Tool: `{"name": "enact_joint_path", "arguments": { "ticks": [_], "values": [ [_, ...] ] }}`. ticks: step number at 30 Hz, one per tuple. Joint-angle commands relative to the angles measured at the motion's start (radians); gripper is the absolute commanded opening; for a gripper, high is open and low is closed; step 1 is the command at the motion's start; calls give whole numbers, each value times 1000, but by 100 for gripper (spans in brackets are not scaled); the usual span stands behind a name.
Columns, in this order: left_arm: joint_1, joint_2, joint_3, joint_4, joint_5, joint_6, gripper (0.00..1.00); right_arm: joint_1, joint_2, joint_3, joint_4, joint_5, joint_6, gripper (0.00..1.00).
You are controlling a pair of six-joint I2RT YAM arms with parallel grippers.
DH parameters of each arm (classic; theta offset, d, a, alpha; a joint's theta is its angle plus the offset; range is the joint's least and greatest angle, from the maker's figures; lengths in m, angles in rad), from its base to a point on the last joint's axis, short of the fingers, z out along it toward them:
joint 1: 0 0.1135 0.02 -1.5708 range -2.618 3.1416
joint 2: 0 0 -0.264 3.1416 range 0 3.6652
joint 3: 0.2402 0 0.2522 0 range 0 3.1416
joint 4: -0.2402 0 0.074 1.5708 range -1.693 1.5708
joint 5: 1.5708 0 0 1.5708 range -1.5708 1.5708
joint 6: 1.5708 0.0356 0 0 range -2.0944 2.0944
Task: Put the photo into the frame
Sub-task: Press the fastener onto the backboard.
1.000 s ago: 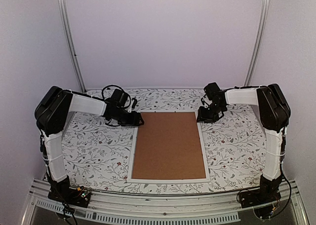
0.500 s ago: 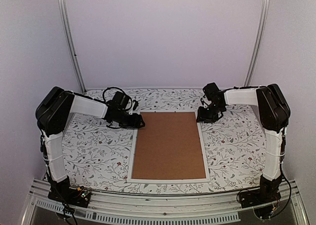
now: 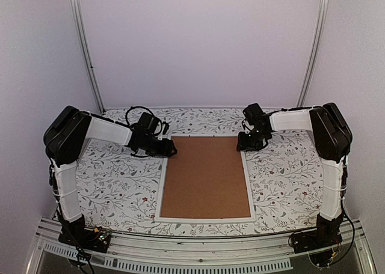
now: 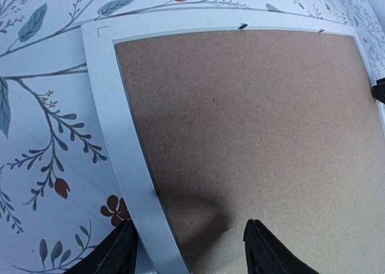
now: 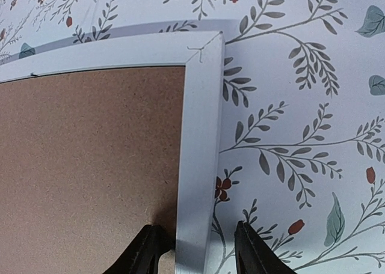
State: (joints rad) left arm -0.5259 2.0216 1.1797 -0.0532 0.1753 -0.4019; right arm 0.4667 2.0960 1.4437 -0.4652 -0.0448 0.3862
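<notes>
On the left, the left gripper (image 4: 191, 251) sits low at the far left corner of the frame (image 3: 204, 220). Its 2 black fingers (image 4: 123, 253) are spread wide astride the left rail, one outside it over the floral tablecloth (image 3: 114, 178) and the other above the backing board (image 3: 206, 178). They are parted and clamp nothing.

In the middle of the table the frame lies flat and face down, long side running away from the arms. Its thin white rails are smooth with a slight sheen and are mitred at the corners. The board that fills it is matte brown fibreboard, finely grainy and stiff. A small dark tab (image 4: 242, 26) shows at the far inner edge.

The photo shows in no view. It may lie under the board, but that cannot be told.

As paper, the print should be light, limp and easy to crease, so it is best held by an edge or a corner. The frame looks light but rigid, and its pane makes it fragile. Its smooth rails may slip, so the corners are the sounder hold.

On the right, the right gripper (image 5: 201, 251) sits at the far right corner. Its fingers (image 5: 153, 253) straddle the right rail: the inner one is at the rail's inside edge, while cloth shows between the outer one and the rail. It is not closed on the rail.
</notes>
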Motion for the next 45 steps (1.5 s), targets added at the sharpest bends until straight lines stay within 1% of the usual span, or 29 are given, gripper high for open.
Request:
{"name": "enact_joint_path", "arguments": {
  "ticks": [1,7,10,13,19,24,32,39,45],
  "values": [
    [-37,14,-27,-17,29,-9,63,35,34,-41,-27,-23,14,45],
    [-38,6,-23,-25,11,-8,64,32,-43,-44,28,-117,-10,46],
    [-37,7,-22,-26,8,-11,64,28,-101,-34,37,-133,-12,47],
    [-37,8,-21,-25,7,-13,64,20,-138,-9,-3,-100,-16,47],
    [-38,4,-26,-27,28,-25,63,11,-117,46,-129,74,-34,47],
    [-55,-26,-54,-25,38,-52,62,1,-88,62,-176,95,-44,46],
    [-97,-86,-112,-5,30,-111,62,-1,-57,78,-221,106,-54,41],
    [-129,-104,-141,8,22,-146,62,0,-45,70,-245,141,-60,41],
    [-131,-118,-156,9,10,-151,62,-1,-59,64,-256,185,-59,41]
  ]
}}
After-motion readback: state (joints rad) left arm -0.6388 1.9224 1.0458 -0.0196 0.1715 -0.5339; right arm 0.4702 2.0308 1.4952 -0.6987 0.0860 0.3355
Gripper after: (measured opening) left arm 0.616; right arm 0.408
